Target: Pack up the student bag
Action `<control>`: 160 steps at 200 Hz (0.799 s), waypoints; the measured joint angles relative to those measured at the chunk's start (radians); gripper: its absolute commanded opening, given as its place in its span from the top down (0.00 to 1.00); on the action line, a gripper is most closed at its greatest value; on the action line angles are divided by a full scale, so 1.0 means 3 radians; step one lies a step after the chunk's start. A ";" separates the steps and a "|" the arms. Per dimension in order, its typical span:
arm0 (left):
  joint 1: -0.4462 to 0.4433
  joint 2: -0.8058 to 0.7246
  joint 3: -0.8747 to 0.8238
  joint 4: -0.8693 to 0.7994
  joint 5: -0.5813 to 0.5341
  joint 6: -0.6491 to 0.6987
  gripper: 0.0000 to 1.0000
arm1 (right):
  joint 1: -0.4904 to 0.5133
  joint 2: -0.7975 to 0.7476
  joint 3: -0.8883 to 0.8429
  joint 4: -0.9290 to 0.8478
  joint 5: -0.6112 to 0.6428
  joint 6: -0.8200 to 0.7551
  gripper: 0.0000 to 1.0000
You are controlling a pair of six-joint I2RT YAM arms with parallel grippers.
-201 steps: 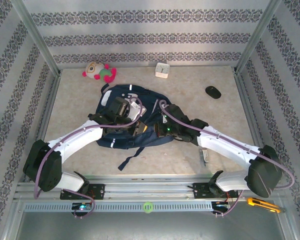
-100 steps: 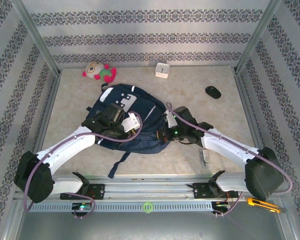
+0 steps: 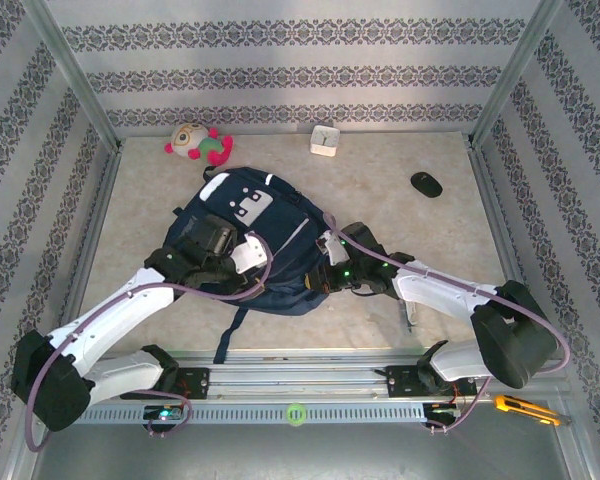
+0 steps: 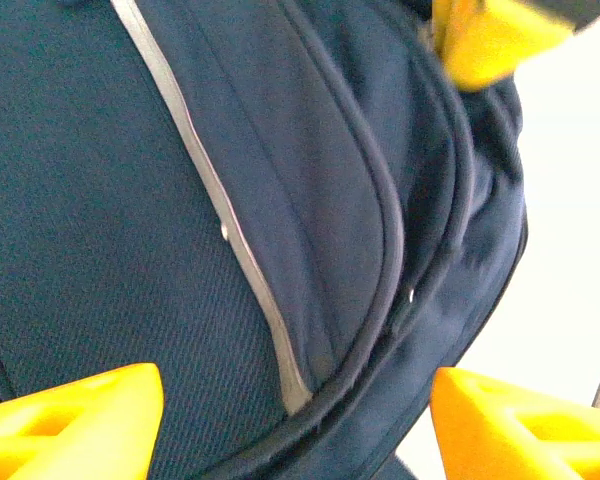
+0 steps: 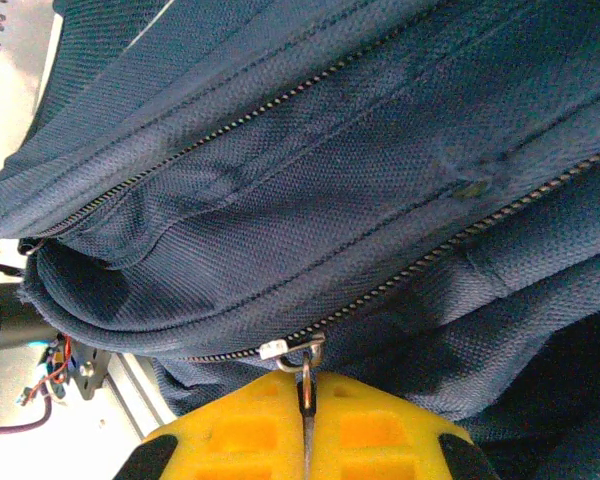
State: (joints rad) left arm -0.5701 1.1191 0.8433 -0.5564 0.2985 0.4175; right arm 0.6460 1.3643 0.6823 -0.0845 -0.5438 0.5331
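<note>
Right gripper (image 5: 305, 405) pinches zipper pull (image 5: 307, 366), lower centre.
Zipper (image 5: 430, 268) runs up-right across student bag (image 3: 275, 225); left gripper (image 4: 290, 395) gapes empty.

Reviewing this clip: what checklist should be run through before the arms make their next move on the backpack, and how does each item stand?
1. Is the right gripper clamped on the zipper pull? Ok.
2. Is the left gripper open and gripping nothing? Ok.
3. Is the left gripper clear of the student bag fabric? Cannot tell.
4. Is the student bag lying flat on the table, front up? Ok.
5. Is the zip fully closed? Cannot tell, since part of its track is hidden.
6. Are the plush toy, white box and black mouse packed? Not ok, all three lie on the table outside the bag.
</note>
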 measured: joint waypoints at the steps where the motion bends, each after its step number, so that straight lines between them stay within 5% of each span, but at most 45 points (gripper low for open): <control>1: -0.0005 0.0000 -0.0003 0.0022 -0.0004 -0.0028 0.29 | 0.0000 0.0000 -0.0001 0.0001 0.0000 0.0000 1.00; 43: -0.0221 0.0320 -0.0013 0.0776 -0.0078 -0.0828 0.26 | 0.0000 -0.0048 -0.0070 0.0072 0.0014 0.0045 1.00; 95: -0.0373 0.1005 0.0276 0.1039 -0.0282 -0.1225 0.26 | 0.0000 -0.0078 -0.0158 0.0196 0.0027 0.0074 1.00; 106: -0.0373 0.1094 0.0319 0.1054 -0.0347 -0.1258 0.35 | 0.0000 -0.0081 -0.0170 0.0214 0.0029 0.0076 1.00; 146: -0.0415 0.1189 0.0355 0.1059 -0.0392 -0.1170 0.87 | 0.0000 -0.0121 -0.0191 0.0252 0.0090 0.0131 1.00; 160: -0.0429 0.1160 0.0354 0.1040 -0.0361 -0.1040 0.96 | -0.0006 -0.0125 -0.0192 0.0257 0.0099 0.0134 1.00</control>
State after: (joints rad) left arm -0.6987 1.4670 0.9493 -0.2443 0.1902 0.1055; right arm 0.6441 1.3270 0.6247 -0.0074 -0.5140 0.5732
